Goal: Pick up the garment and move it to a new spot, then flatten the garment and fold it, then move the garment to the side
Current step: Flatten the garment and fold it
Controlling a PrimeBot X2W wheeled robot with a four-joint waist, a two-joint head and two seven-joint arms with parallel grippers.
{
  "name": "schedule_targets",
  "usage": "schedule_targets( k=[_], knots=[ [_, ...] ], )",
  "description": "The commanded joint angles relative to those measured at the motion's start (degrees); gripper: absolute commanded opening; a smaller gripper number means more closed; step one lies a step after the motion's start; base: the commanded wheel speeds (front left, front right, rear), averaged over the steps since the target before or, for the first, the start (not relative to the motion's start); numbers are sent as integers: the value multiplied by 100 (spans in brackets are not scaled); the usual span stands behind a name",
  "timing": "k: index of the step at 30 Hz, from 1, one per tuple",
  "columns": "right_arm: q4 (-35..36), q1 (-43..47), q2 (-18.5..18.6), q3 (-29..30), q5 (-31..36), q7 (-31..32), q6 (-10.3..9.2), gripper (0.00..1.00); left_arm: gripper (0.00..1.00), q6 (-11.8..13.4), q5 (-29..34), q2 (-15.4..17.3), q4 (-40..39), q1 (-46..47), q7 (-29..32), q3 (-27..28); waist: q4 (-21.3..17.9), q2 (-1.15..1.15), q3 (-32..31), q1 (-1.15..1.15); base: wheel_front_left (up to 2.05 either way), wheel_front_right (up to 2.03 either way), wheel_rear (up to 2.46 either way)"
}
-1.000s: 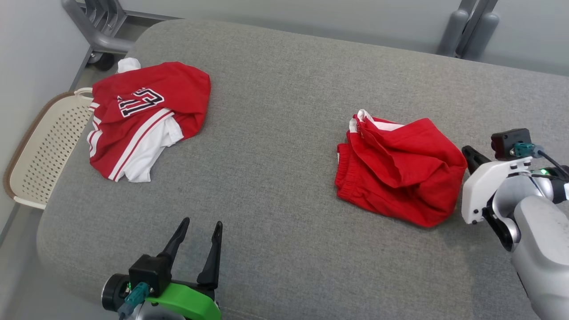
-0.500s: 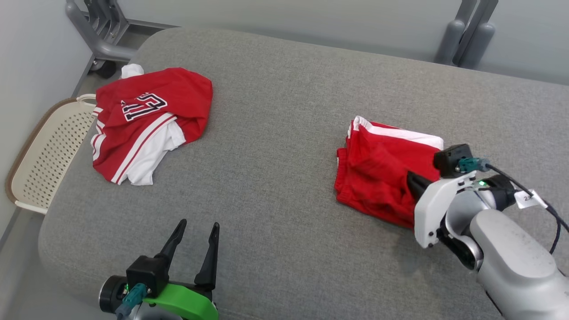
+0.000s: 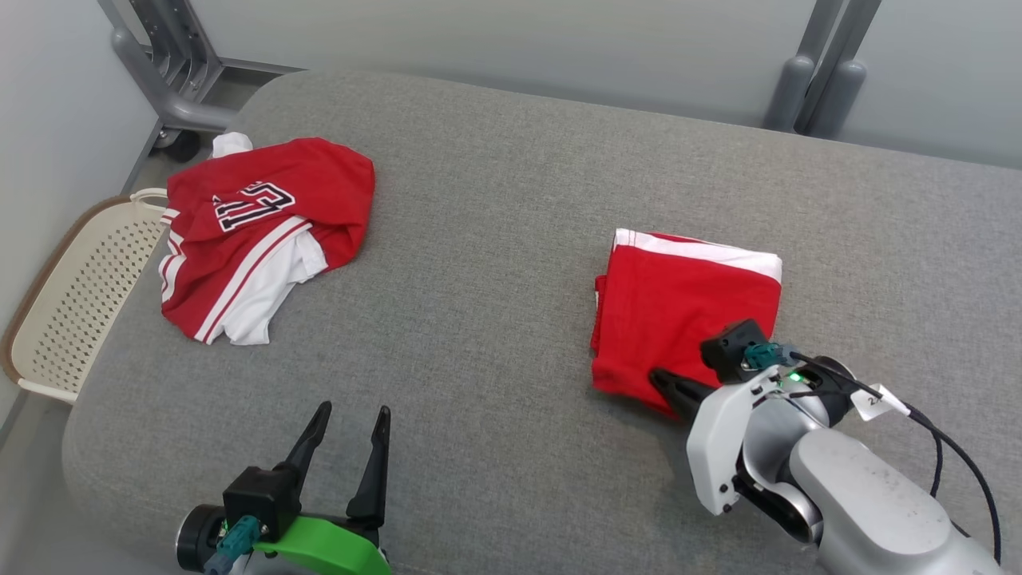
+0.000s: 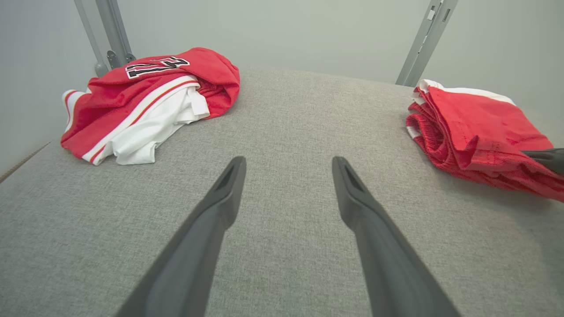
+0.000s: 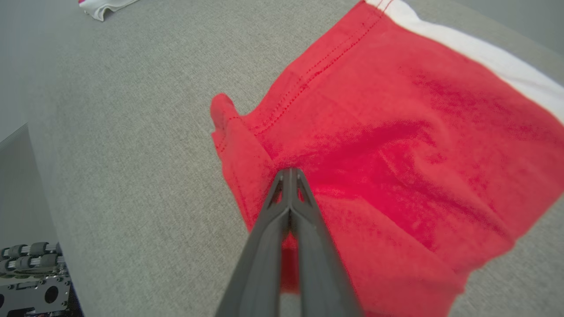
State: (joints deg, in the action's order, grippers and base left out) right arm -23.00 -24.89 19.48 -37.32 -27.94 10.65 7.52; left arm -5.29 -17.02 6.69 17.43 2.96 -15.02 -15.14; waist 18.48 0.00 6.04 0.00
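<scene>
The garment (image 3: pixel 687 303) is a red piece with a white stripe, lying folded into a near-square on the right of the grey padded surface (image 3: pixel 495 239). My right gripper (image 3: pixel 663 379) is shut at the garment's near-left corner. In the right wrist view its tips (image 5: pixel 289 171) sit pressed together in the red cloth (image 5: pixel 396 132), and creases spread out from them. My left gripper (image 3: pixel 349 415) stands open over bare padding near the front edge, well left of the garment (image 4: pixel 467 119), with nothing between its fingers (image 4: pixel 229 185).
A second red-and-white jersey (image 3: pixel 263 224) with a black number lies crumpled at the far left. A cream perforated basket (image 3: pixel 72 303) sits beyond the surface's left edge. Grey metal frame legs (image 3: pixel 160 72) stand behind the back corners.
My right gripper swept from the garment's right edge leftward and toward me over it; the bunched cloth now lies flatter with its white stripe on top. The head camera shifted slightly. My left gripper stayed still.
</scene>
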Motion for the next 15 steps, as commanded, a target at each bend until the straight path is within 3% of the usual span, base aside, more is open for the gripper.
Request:
schedule_targets(
  k=[1, 10, 14, 15],
  knots=[
    [-3, 45, -14, -4, 28, -30, -6, 0, 100, 25, 2, 10, 4, -17, -17, 16, 2, 0, -3, 0, 0, 0, 0],
    [-35, -124, -383, -162, 38, -78, -7, 0, 100, 30, -1, 16, 0, -73, -17, 60, 44, 0, -65, 0, 0, 0, 0],
    [124, -230, -365, 159, -49, 15, -7, 0, 100, 42, 4, 33, -25, -120, -17, 104, 32, 0, -136, 0, 0, 0, 0],
    [184, -238, -363, 321, -72, 72, -7, 31, 100, 54, 8, 40, -36, -135, -17, 114, 20, 0, -162, 0, 0, 0, 0]
  ],
)
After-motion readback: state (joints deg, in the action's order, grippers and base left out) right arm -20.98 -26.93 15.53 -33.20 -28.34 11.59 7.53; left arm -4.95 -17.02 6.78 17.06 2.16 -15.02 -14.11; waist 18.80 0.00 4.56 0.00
